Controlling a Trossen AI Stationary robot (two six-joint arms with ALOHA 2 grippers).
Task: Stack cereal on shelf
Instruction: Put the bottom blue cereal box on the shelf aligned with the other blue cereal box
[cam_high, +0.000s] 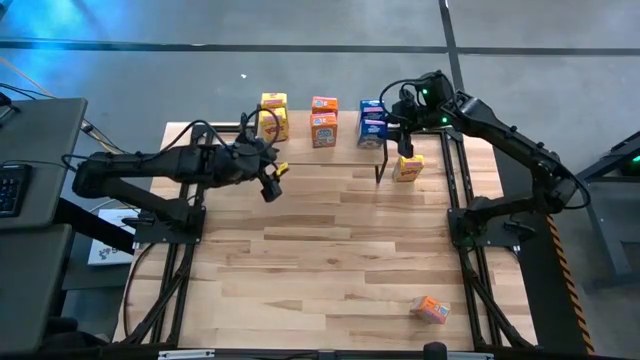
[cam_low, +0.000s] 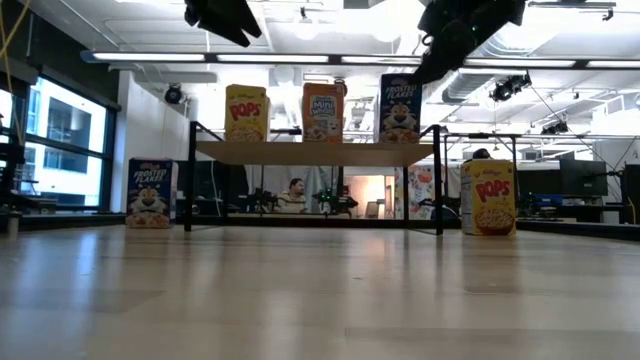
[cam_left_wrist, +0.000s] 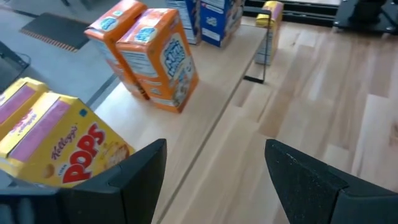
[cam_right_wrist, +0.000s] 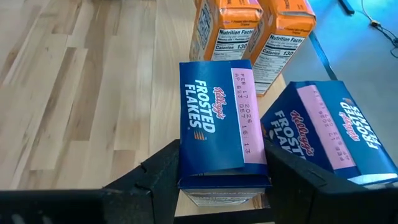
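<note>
Cereal (cam_right_wrist: 221, 121) upright (long axis vertical)

Shelf (cam_low: 315, 152) w/ 6 cereal boxes (cam_low: 323, 112) atop, on table (cam_high: 330, 260).

Printed cardboard on pale wood, framed in black metal

Glossy printed cardboard cereal boxes (cam_left_wrist: 158, 59) stand on the shelf (cam_low: 315, 152), a smooth light wooden plank on thin black metal legs; the tabletop (cam_high: 320, 260) is satin-finished butcher-block wood, and the left gripper's (cam_left_wrist: 214, 180) fingers look matt dark plastic
</note>
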